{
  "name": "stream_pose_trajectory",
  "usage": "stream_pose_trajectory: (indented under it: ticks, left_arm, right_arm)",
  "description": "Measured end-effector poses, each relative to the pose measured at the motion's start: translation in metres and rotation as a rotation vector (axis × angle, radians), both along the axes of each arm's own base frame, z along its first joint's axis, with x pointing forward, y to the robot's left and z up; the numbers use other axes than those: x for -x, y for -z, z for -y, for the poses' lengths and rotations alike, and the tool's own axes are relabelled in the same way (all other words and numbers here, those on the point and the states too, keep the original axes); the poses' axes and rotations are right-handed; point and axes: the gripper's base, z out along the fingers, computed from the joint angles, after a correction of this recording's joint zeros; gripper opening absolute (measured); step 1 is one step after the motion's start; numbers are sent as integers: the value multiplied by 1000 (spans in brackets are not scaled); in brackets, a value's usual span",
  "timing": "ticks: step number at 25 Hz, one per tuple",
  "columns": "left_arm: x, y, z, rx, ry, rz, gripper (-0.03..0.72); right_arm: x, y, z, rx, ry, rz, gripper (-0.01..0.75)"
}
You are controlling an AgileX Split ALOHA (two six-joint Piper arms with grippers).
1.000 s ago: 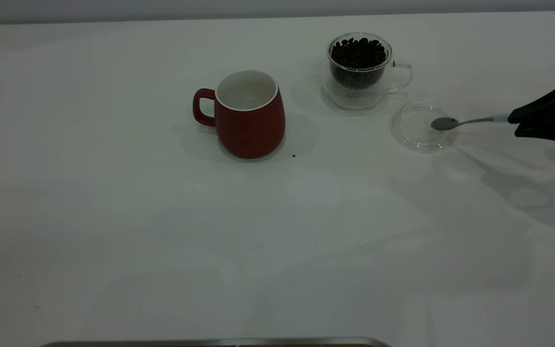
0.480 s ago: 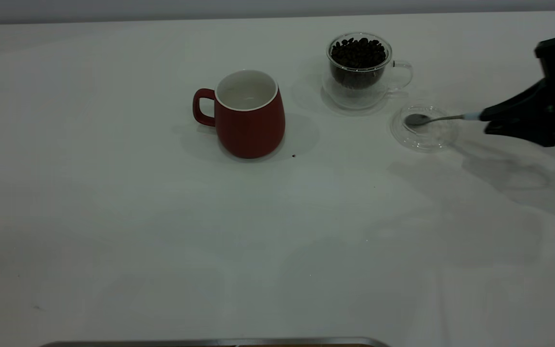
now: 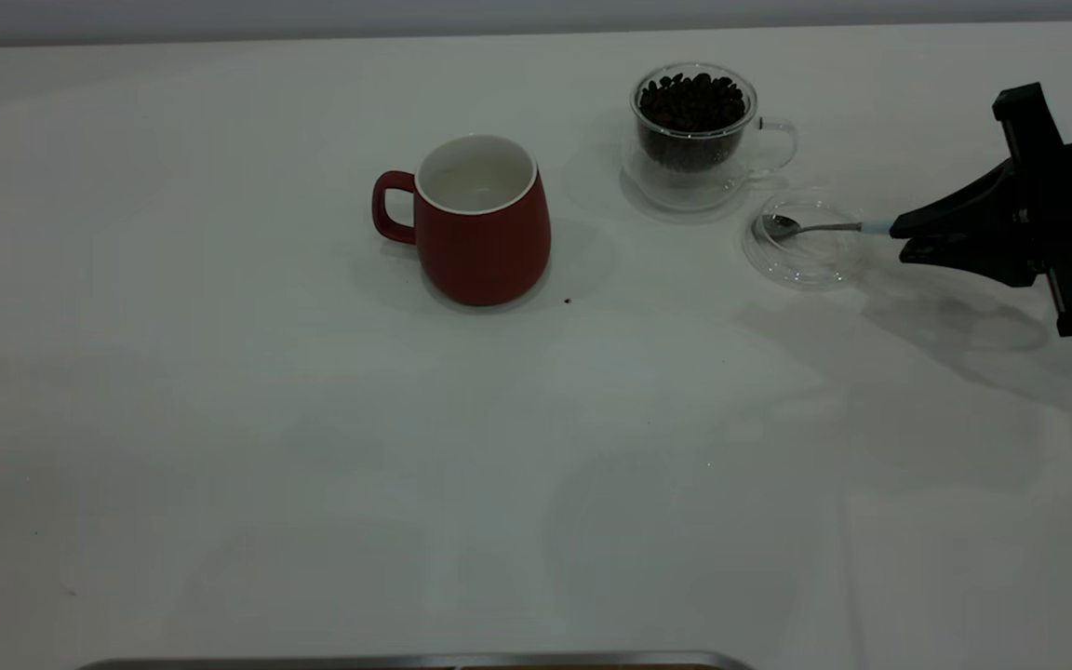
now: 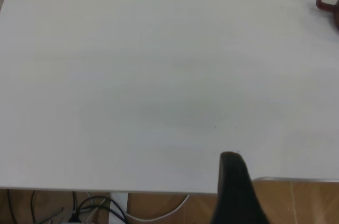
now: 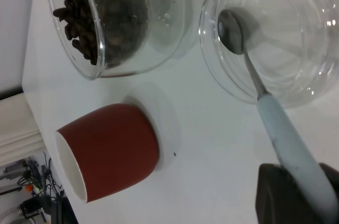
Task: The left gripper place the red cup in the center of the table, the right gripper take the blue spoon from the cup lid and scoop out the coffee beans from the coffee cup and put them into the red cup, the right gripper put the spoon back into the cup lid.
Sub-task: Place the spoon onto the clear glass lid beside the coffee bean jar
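Lowering blue spoon [image 3: 815,226] farther across cup lid [image 3: 804,249]

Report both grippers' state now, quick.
Left gripper: at the table's near edge, holding nothing; fingers cannot be told.
Right gripper: shut on the blue spoon, whose bowl is over the cup lid.

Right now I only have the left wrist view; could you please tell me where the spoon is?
Observer: The right end effector holds the spoon by its blue handle, bowl over the glass lid.
Operator: Thank you; is it carrying beans?
Observer: No, its bowl is empty; the beans fill the glass cup.
Operator: And the mug?
Observer: The red mug stands upright, apart from the glass cup.
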Motion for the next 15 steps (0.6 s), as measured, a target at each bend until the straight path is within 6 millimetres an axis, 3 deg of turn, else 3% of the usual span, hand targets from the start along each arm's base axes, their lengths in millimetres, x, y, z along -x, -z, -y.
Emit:
stream_pose_trajectory:
  ticks: [15]
  left_arm:
    - [0, 0, 0, -1, 1, 0, 538]
  right_arm:
    - [6, 17, -7, -50, -14, -34, 117]
